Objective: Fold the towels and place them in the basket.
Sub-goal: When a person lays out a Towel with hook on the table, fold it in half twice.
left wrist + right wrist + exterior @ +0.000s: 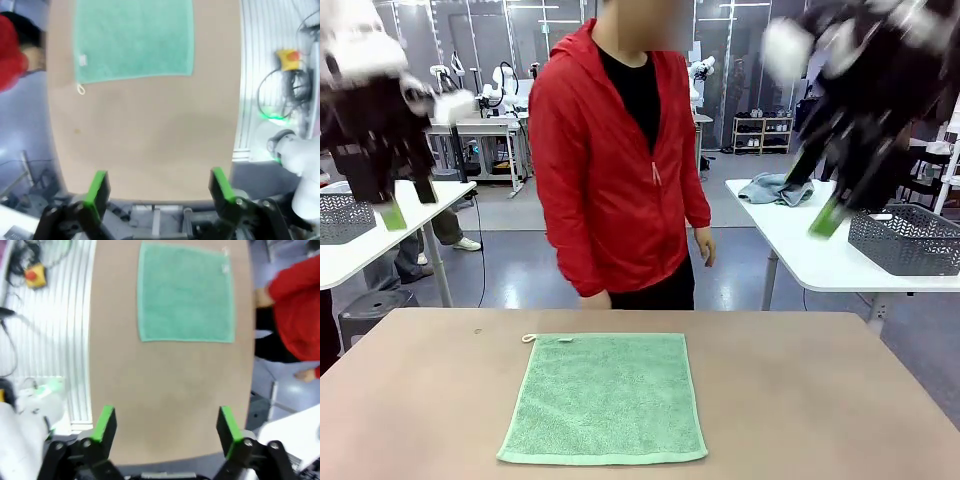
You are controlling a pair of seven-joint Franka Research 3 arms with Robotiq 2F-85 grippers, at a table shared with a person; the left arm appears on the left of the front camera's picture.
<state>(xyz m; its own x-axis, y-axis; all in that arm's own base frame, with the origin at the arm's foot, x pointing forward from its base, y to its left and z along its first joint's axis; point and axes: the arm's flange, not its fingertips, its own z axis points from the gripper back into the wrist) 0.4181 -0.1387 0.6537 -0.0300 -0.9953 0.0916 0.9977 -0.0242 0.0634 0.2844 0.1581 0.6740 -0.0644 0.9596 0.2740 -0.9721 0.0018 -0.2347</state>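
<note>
The left gripper [159, 182] is positioned high above the light brown table [820, 400], with its green-padded fingers spread wide and nothing held. The mint green terry towel [605, 400] is laid flat at the table's centre, its cord loop [529, 338] at the far left corner. The right gripper [166, 419] is likewise raised, fingers wide and empty.

The step in hand is judged to be the approach for the first fold. The two near corners should be pinched at the same time, lifted evenly and laid onto the far edge.

In the front view both grippers are blurred. One hand of the person in the red jacket [615, 170] is partly hidden behind the table's far edge.
</note>
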